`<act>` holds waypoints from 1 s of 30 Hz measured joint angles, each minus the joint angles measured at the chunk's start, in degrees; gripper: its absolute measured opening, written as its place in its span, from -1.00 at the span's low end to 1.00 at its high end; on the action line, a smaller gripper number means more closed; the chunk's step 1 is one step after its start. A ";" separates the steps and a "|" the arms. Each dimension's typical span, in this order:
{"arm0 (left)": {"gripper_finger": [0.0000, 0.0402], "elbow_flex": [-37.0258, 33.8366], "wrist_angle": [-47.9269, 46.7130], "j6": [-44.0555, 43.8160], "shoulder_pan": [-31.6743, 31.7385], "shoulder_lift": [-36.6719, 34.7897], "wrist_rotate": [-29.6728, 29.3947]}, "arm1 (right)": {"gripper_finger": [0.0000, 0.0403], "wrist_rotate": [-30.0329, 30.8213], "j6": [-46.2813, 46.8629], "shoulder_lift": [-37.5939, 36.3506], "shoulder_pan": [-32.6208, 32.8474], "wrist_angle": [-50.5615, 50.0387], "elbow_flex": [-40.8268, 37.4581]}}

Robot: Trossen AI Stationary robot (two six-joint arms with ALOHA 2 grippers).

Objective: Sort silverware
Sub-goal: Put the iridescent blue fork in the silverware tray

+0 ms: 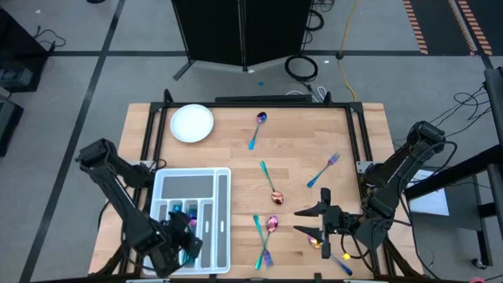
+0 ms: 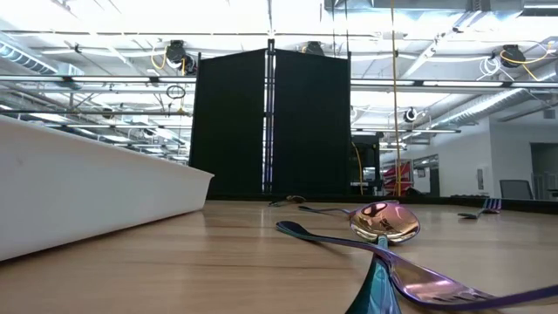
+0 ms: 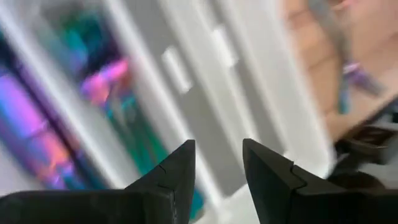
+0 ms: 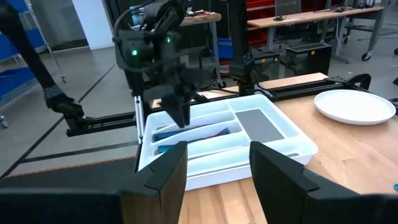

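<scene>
The translucent white compartment tray (image 1: pixel 222 206) lies at the table's near left. Several iridescent silverware pieces lie in its compartments (image 3: pixel 99 87) (image 4: pixel 194 133). My left gripper (image 1: pixel 189 236) (image 3: pixel 217 148) hangs above the tray's near end, pointing steeply down, open, with nothing between its fingers. My right gripper (image 1: pixel 299 221) (image 4: pixel 217 152) hovers open and level above the near right of the table. Loose silverware lies flat on the wood: a spoon (image 1: pixel 258 128), another spoon (image 1: pixel 271 185), a fork (image 1: pixel 324 168), and a crossed fork and spoon (image 1: pixel 264 236) (image 2: pixel 384 223).
A white round plate (image 1: pixel 192 123) (image 4: pixel 354 106) sits at the far left of the table. More silverware (image 1: pixel 328 250) lies under my right arm near the front edge. The tray's side wall (image 2: pixel 87 192) fills the left of the low view. A black panel (image 2: pixel 270 122) stands behind the table.
</scene>
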 joint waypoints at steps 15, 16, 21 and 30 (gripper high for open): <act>-0.33 0.05 37.31 60.45 10.86 2.00 -6.80 | -0.20 -0.24 -0.90 3.15 -0.15 -0.29 0.00; -0.33 0.09 40.98 66.14 11.76 2.64 -5.62 | -0.20 -0.24 -0.87 3.29 -0.15 -0.26 0.01; -0.33 0.09 54.77 90.81 15.87 5.51 -0.44 | -0.20 -0.24 -0.62 3.33 0.15 -0.24 0.02; -0.33 0.09 57.79 113.00 23.10 10.34 10.40 | -0.20 -6.27 2.29 3.34 2.80 -2.30 0.02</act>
